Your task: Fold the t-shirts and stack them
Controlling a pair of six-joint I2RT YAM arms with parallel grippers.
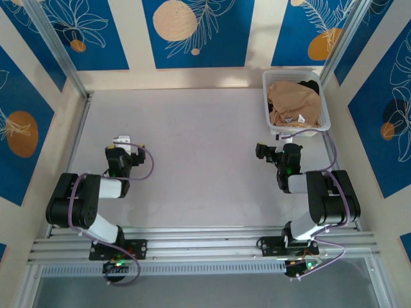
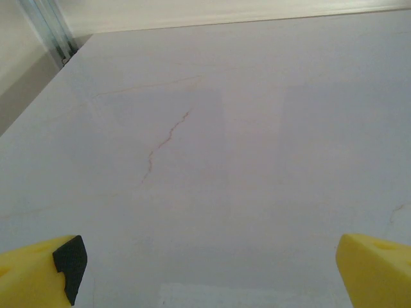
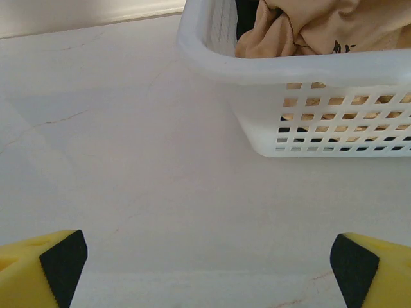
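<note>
The tan-orange t-shirt (image 1: pixel 292 102) lies crumpled in the white mesh basket (image 1: pixel 299 131) at the far right of the table. A bit of the black t-shirt (image 1: pixel 310 84) shows behind it at the basket's far end. In the right wrist view the tan-orange t-shirt (image 3: pixel 308 25) bulges above the basket rim (image 3: pixel 289 67), with a dark patch of the black t-shirt (image 3: pixel 243 16) beside it. My right gripper (image 1: pixel 268 153) (image 3: pixel 209 269) is open over bare table just in front of the basket. My left gripper (image 1: pixel 122 144) (image 2: pixel 212 269) is open over bare table at the left.
The table (image 1: pixel 192 147) is a pale sheet with faint cracks, bounded by low walls and metal posts (image 1: pixel 58 51) at the far corners. A metal rail (image 1: pixel 205 247) runs along the near edge under both arm bases.
</note>
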